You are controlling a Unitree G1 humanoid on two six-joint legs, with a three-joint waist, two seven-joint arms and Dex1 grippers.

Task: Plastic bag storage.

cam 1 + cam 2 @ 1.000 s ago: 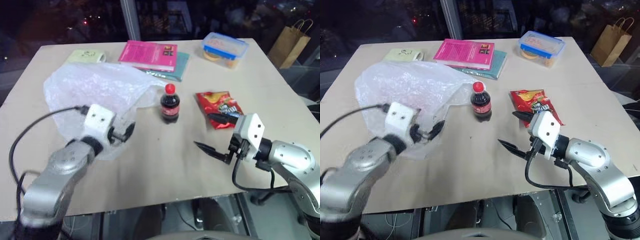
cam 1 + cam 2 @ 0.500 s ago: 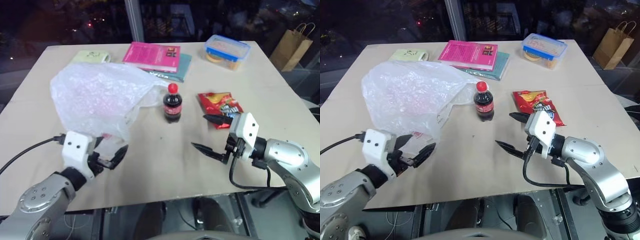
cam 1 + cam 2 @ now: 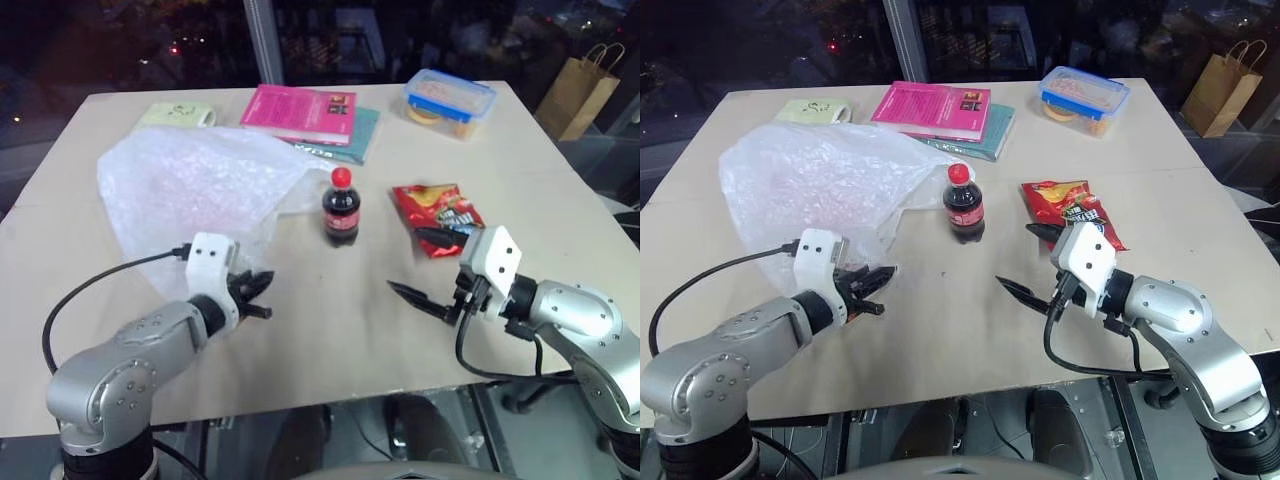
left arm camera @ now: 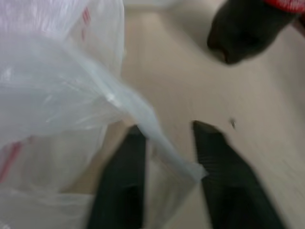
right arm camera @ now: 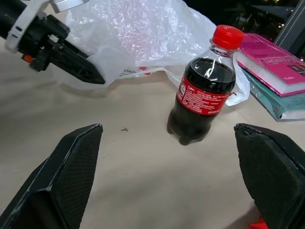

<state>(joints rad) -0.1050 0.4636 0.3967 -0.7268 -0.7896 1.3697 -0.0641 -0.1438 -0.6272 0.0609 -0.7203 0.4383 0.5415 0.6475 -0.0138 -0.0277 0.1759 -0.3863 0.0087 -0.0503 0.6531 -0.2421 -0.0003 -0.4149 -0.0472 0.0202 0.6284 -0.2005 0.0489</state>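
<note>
Left pincer (image 3: 872, 287) dropped, open around plastic bag (image 3: 820, 185) near edge; bag lies far-left; right pincer (image 3: 1032, 260) open.

A broad tan table (image 3: 560, 190), its top matte like board or card, fills most of the space, lit evenly from above. Beyond its far edge the room falls off into darkness, with a few small red and white lights glinting in what looks like dark glass. A pale upright post (image 3: 262, 40), perhaps a window frame, rises behind the far edge. Off the table's far right corner a brown paper bag (image 3: 578, 92) with loop handles stands on a dim grey floor (image 3: 615, 150). Below the near edge there are dark cables and shadowed floor, too murky to make out further.
</note>
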